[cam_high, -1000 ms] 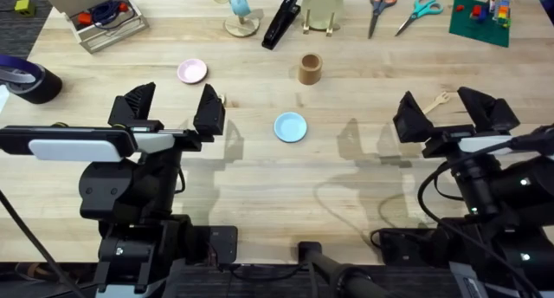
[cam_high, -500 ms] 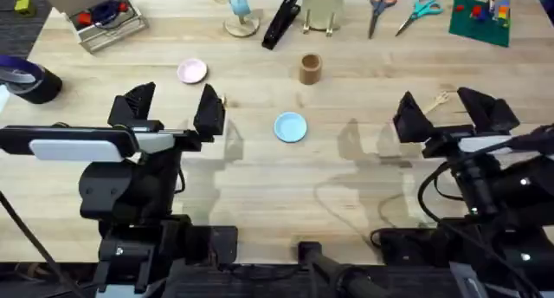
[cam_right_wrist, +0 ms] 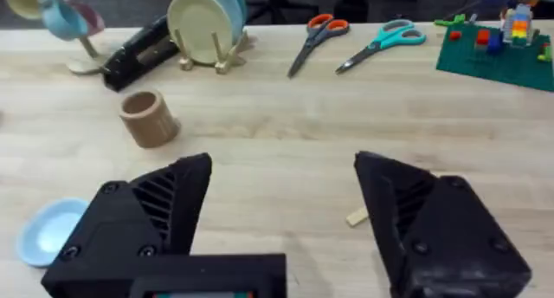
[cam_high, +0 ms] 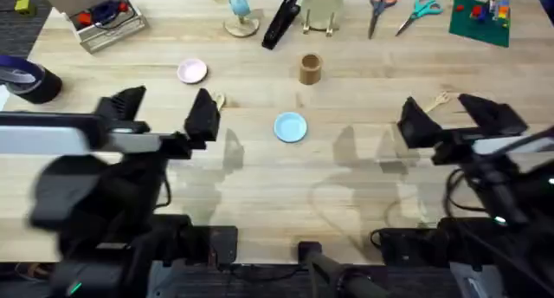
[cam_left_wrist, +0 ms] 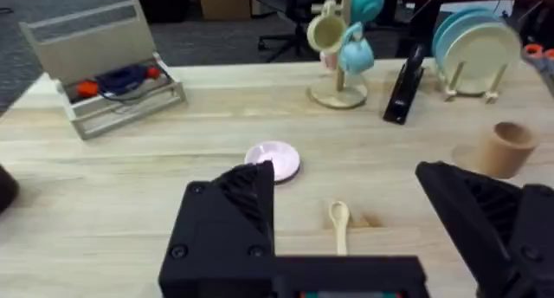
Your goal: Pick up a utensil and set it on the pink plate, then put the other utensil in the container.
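The utensil, a small wooden spoon (cam_high: 219, 101), lies on the table just beyond my left gripper (cam_high: 164, 112), whose fingers stand wide open and empty. In the left wrist view the spoon (cam_left_wrist: 338, 224) lies between the fingers, with the pink plate (cam_left_wrist: 275, 159) a little past it. The pink plate (cam_high: 192, 71) sits at the back left. The other utensil, a wooden fork (cam_high: 435, 101), lies between the open fingers of my right gripper (cam_high: 452, 116); its handle end (cam_right_wrist: 357, 217) shows there. The tan container (cam_high: 310, 68) stands upright at mid-back.
A light blue plate (cam_high: 291, 126) lies at the table's centre. Along the back stand a mug tree (cam_high: 241, 12), a black stapler (cam_high: 281, 21), a plate rack (cam_high: 321, 8), scissors (cam_high: 381, 8), and a green block board (cam_high: 480, 16). A box (cam_high: 95, 16) and tape roll (cam_high: 26, 77) sit left.
My left arm has risen toward the camera and looks larger and blurred, its gripper shifting slightly left. The right gripper has barely moved. Both stay open.
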Tool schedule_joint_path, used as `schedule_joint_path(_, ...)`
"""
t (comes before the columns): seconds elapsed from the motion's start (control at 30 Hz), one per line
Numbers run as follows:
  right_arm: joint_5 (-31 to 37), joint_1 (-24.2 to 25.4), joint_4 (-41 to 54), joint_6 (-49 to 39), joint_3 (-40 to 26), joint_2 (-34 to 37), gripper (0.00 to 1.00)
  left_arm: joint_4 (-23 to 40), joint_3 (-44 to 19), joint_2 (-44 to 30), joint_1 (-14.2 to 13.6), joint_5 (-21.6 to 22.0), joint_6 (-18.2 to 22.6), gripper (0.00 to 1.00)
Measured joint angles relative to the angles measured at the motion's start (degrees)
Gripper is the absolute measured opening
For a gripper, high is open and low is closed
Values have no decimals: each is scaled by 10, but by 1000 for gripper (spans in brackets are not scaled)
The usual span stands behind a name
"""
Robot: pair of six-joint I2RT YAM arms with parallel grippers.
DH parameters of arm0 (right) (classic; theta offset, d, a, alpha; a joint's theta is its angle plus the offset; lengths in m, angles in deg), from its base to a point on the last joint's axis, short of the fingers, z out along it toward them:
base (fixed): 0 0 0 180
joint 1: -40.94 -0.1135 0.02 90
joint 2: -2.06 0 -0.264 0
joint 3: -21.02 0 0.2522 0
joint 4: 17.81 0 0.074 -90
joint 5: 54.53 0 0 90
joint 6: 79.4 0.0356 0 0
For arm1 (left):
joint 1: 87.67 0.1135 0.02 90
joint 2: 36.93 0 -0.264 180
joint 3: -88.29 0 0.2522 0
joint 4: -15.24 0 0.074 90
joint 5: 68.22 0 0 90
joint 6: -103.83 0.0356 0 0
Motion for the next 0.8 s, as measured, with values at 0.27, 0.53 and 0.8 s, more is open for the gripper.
schedule_joint_path(0.27, -3, 0, 177, 1, -220, 69, 993, 172, -205, -39, 0, -1, -17, 995)
schedule_joint_path(0.53, -2, 0, 367, -17, -418, 246, 994, 358, -449, -211, 0, -5, -20, 994)
schedule_joint_path(0.8, -2, 1, 480, -36, -583, 420, 993, 554, -678, -424, 0, -5, -19, 993)
